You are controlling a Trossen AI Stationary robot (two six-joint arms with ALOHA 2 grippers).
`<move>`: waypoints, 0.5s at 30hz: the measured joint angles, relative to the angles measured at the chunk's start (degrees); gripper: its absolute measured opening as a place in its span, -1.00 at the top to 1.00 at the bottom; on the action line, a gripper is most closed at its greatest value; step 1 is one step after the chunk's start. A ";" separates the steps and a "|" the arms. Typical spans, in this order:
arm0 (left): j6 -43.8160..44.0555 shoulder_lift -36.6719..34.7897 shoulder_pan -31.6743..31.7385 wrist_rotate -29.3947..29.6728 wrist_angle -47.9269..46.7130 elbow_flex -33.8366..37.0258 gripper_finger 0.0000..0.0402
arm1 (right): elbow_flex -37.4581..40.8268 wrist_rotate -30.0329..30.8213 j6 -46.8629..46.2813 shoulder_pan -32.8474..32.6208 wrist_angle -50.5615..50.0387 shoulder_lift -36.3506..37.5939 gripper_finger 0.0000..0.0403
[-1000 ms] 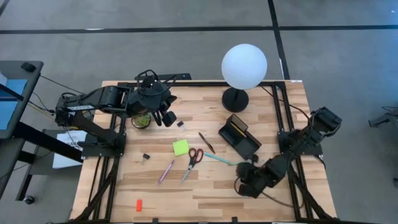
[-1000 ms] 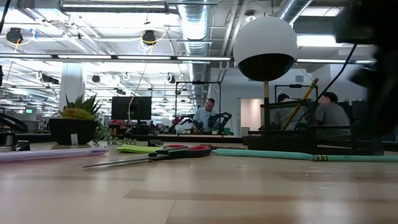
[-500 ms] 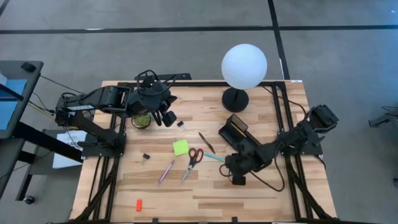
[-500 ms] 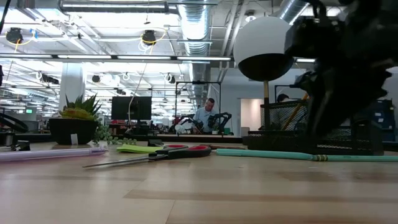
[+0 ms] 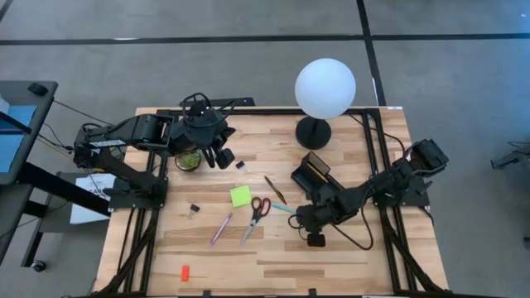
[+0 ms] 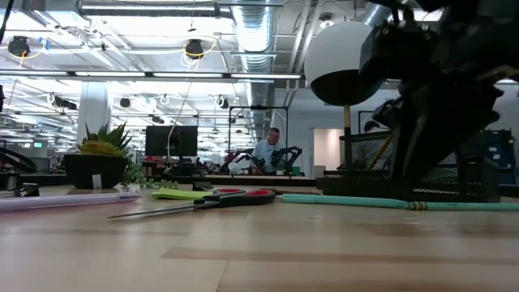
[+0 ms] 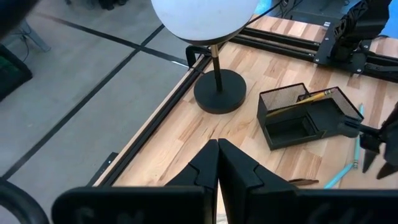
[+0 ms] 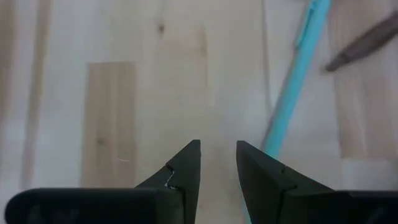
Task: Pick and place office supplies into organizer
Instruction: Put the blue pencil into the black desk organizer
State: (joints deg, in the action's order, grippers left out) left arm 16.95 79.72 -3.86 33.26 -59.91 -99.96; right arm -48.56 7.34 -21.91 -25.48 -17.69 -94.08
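Note:
My right gripper (image 5: 303, 222) is open and hovers low over the wood beside the teal pen (image 5: 284, 209), which lies just off its fingers in the right wrist view (image 8: 291, 87). The black mesh organizer (image 5: 319, 181) stands behind it with a tan pencil (image 7: 311, 98) leaning inside. Red-handled scissors (image 5: 257, 215), a lime sticky-note pad (image 5: 240, 196), a purple pen (image 5: 221, 228), a dark pen (image 5: 274, 189) and a red-orange piece (image 5: 185, 272) lie flat on the table. My left gripper (image 5: 224, 156) is shut and waits raised at the far left, by the plant.
A white globe lamp (image 5: 325, 88) stands on its round black base (image 5: 313, 132) at the far edge behind the organizer. A spiky potted plant (image 5: 188, 161) sits under my left arm. One small black clip lies left of the pad, another behind it. Bare wood spans the near edge.
My right gripper has swung from the near right part of the table toward the left and a little farther away, arriving beside the teal pen in front of the organizer. Its motion slowed in the last half second. Nothing on the table has moved.

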 joint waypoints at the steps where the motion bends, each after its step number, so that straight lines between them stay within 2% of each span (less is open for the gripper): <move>1: 0.00 0.00 0.00 0.01 -0.12 0.00 1.00 | 0.00 0.01 0.00 -0.06 0.49 0.00 0.52; 15: -0.02 0.00 0.00 0.02 -1.25 0.00 1.00 | 1.70 0.02 -0.07 2.06 0.30 0.00 0.52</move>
State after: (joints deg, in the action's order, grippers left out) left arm 16.93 79.72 -3.86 33.28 -61.17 -99.96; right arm -46.85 7.36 -21.98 -23.41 -17.39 -94.08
